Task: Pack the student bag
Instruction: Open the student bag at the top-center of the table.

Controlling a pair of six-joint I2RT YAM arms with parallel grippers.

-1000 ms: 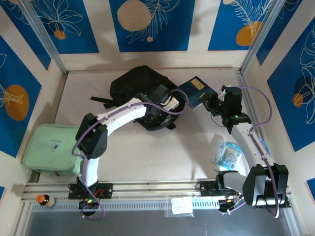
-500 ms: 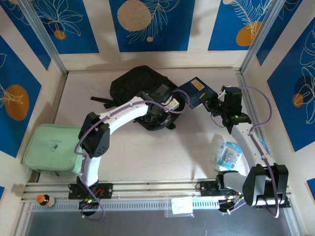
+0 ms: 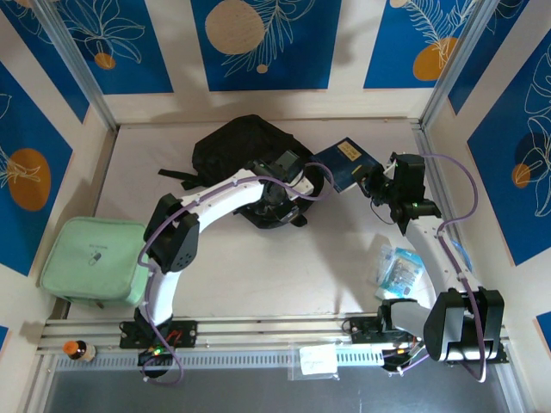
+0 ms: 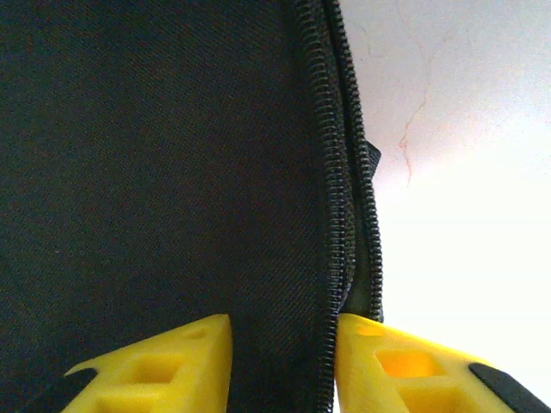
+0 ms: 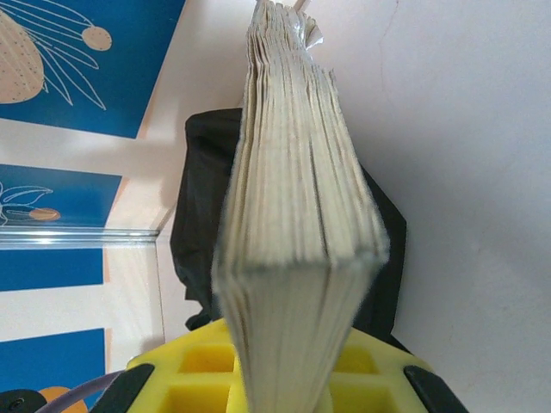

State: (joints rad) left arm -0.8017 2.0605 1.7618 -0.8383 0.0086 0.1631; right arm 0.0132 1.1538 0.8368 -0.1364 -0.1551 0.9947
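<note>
One black soft fabric backpack (image 3: pixel 232 144) is laid far-centre on the pale table (image 3: pixel 284 267), long axis running far left to near right.
One mint-green rectangular zip case (image 3: pixel 90 258) is set well left. The backpack's zip edge is straddled by the left gripper (image 4: pixel 282 335), though a pinch cannot be told. One dark-blue book (image 3: pixel 344 160) is clamped by the right gripper (image 3: pixel 368 182).

From above, the left arm (image 3: pixel 215 200) covers the near edge of the student bag (image 3: pixel 232 142), and the label on the book (image 3: pixel 344 163) is too small to read. Left wrist cam chops the yellow fingers (image 4: pixel 155 370) off at the bottom.
</note>
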